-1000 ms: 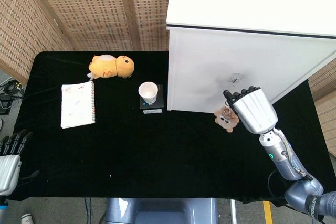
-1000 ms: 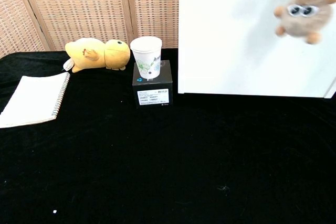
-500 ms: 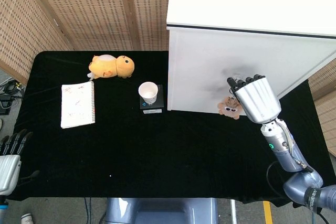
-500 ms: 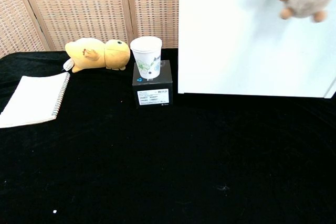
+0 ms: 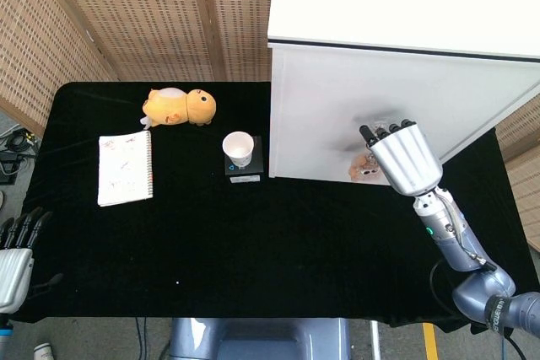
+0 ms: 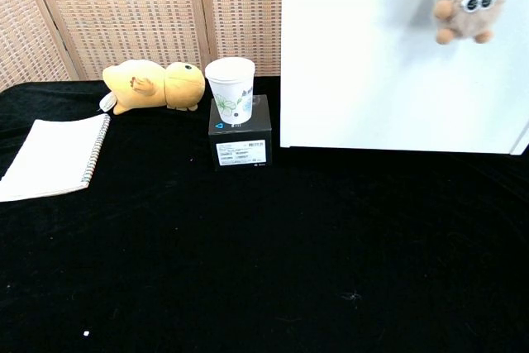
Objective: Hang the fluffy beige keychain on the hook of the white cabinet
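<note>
**Keychain raised to the hook, release pending**

Since the earlier frames the right robot hand (image 5: 402,158) has shifted forward toward the cabinet front, and the fluffy beige keychain (image 6: 469,7) has swung in with it.

Near edge: left robot hand (image 5: 14,260) idle off the worktop (image 5: 253,242) corner, fingers apart, empty.

Mid: right robot hand, fingers toward the white cabinet (image 5: 396,82), covers the hook. It appears to hold the keychain's ring, though the grip is hidden. The keychain dangles high on the cabinet face. Judgement: hooking underway or just done; release and withdrawal remain.

Far: black-clothed worktop carries a notebook (image 5: 125,168), cup on box (image 5: 240,153), yellow plush (image 5: 180,107); woven screens behind.
</note>
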